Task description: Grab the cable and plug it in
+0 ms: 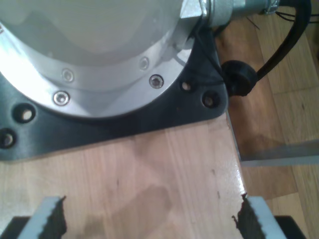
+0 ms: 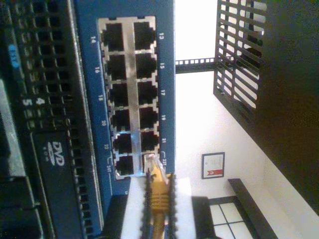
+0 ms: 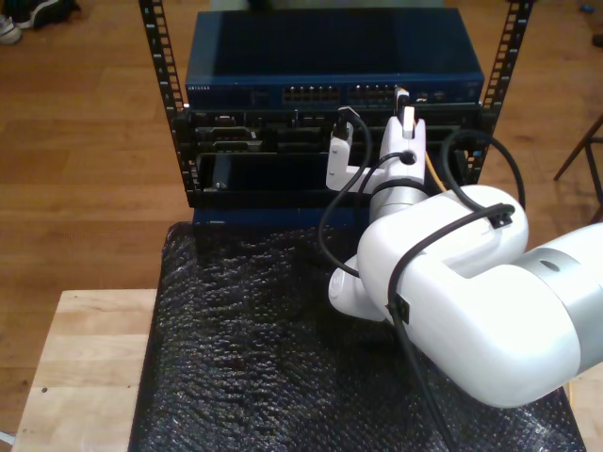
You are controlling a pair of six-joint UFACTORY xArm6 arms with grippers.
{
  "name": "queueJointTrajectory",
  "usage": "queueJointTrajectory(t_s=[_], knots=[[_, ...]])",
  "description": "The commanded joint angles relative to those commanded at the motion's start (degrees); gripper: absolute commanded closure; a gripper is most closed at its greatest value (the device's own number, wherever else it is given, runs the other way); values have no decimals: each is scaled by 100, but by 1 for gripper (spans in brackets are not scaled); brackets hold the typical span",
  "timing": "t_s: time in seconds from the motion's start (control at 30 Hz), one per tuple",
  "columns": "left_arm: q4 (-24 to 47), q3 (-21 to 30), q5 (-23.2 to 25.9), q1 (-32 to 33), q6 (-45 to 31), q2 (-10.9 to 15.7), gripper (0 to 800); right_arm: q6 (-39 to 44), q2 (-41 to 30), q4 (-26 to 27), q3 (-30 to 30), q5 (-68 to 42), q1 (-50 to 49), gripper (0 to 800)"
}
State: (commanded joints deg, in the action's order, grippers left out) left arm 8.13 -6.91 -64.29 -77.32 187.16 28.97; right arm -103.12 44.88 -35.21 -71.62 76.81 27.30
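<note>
Cable [image 2: 158, 196], yellow-orange, clear plug at port

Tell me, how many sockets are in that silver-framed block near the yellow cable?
12 sockets, in two columns of six on the blue box. The yellow cable has its plug partly hiding the end one of one column.

My first wrist view is soft and blurred, with glare washing out the metal flange [image 1: 89, 45] and a faint shadow on the wooden tabletop [image 1: 149, 199]. My second wrist view is backlit: the wall [image 2: 199, 119] blows out white, the network switch [image 2: 129, 94] stays dim. The exterior view is evenly lit, sharp, slightly warm.
</note>
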Motion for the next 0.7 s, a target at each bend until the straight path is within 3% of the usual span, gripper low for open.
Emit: queueJointTrajectory(t_s=[0.7], knots=[[0, 0, 0, 0, 0, 0, 0, 0, 97, 18, -149, -9, -35, 800]])
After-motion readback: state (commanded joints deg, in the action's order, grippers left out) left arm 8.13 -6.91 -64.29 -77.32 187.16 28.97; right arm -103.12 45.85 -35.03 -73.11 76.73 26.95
